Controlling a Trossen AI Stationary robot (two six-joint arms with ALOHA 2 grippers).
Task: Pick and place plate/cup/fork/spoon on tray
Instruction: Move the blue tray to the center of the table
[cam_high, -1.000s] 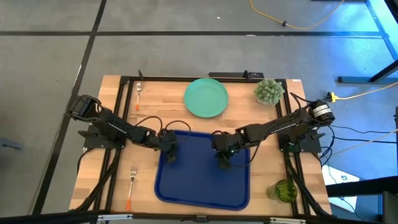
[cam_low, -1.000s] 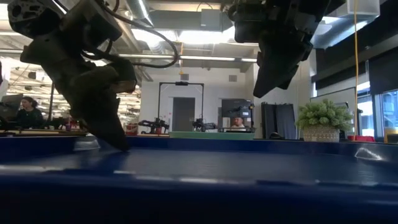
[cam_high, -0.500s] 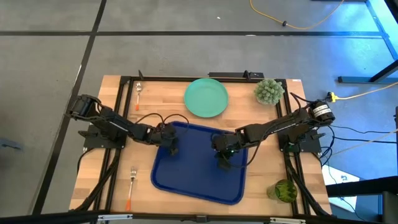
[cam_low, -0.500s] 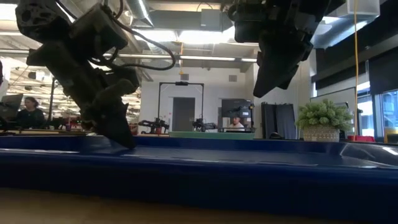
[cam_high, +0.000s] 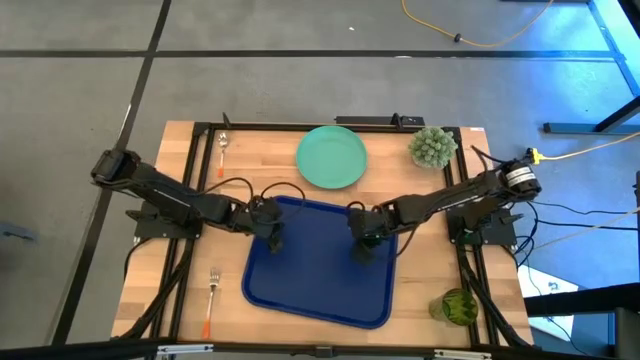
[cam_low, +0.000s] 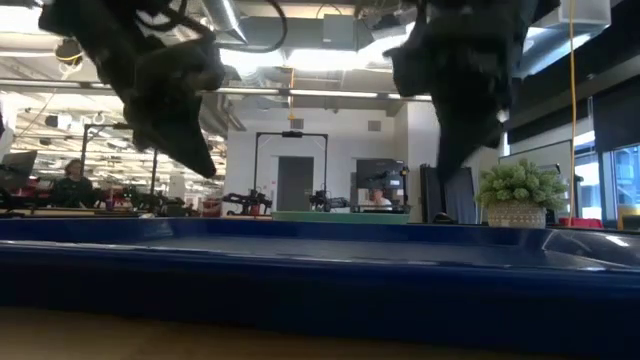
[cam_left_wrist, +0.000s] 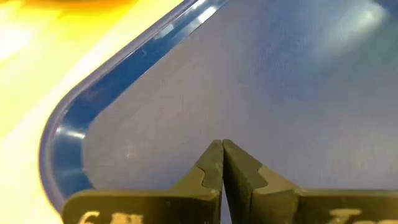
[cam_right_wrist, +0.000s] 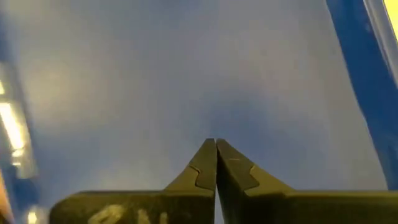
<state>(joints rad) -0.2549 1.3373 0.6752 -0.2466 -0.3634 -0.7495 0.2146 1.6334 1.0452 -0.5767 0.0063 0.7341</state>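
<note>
Hovering over the tray (cam_high: 320, 300): left gripper (cam_high: 272, 238) above its far-left corner, right gripper (cam_high: 362, 240) above its far-right part, both with fingers pressed together, holding nothing. Just beyond the tray: plate (cam_high: 331, 156). Off its far-left corner: spoon (cam_high: 222, 152). Left of the tray: fork (cam_high: 211, 296). Right of its near-right corner: cup (cam_high: 459, 306).
</note>
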